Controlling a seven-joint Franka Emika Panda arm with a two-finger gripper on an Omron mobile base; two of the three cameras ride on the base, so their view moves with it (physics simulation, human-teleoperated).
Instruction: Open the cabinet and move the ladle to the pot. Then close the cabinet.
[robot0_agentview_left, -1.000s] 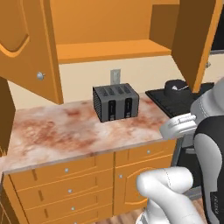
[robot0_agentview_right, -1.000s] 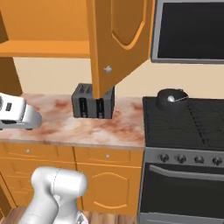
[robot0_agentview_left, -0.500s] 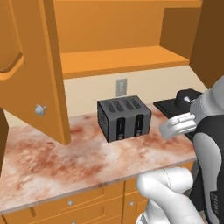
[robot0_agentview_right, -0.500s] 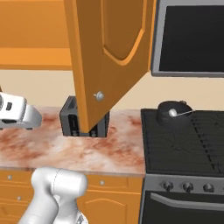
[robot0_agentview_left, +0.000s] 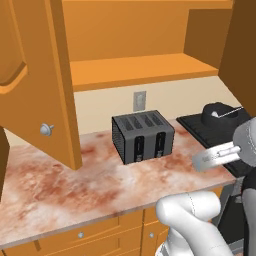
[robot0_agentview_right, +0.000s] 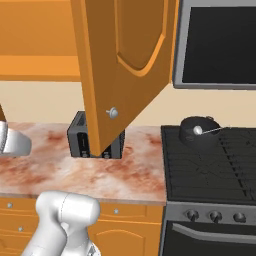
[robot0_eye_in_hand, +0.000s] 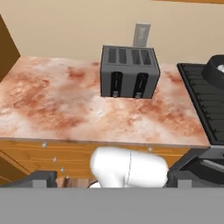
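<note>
The orange-wood cabinet (robot0_agentview_left: 145, 70) stands open. Its left door (robot0_agentview_left: 35, 85) swings out over the counter, and its other door (robot0_agentview_right: 125, 65) hangs open in front of the toaster. The short dark pot (robot0_agentview_right: 187, 131) sits on the stove, also seen as the pot (robot0_agentview_left: 222, 116) and at the right edge as the pot (robot0_eye_in_hand: 216, 65). The pale ladle (robot0_agentview_right: 199, 130) lies in it, bowl inside and thin handle sticking out right; it also shows as the ladle (robot0_agentview_left: 216, 114). My gripper (robot0_eye_in_hand: 117, 174) is open and empty, held back from the counter and facing the toaster.
A black slotted toaster (robot0_agentview_left: 143, 136) stands on the marbled counter (robot0_agentview_left: 75, 185) below a wall outlet (robot0_agentview_left: 139, 100). The black stove (robot0_agentview_right: 210, 170) lies right of the counter, with a microwave (robot0_agentview_right: 217, 45) above it. Orange drawers (robot0_agentview_right: 130, 215) run below.
The whole picture has shifted and grown: the base has come closer to the counter. The doors, the pot and the ladle keep their places, and the gripper stays open.
</note>
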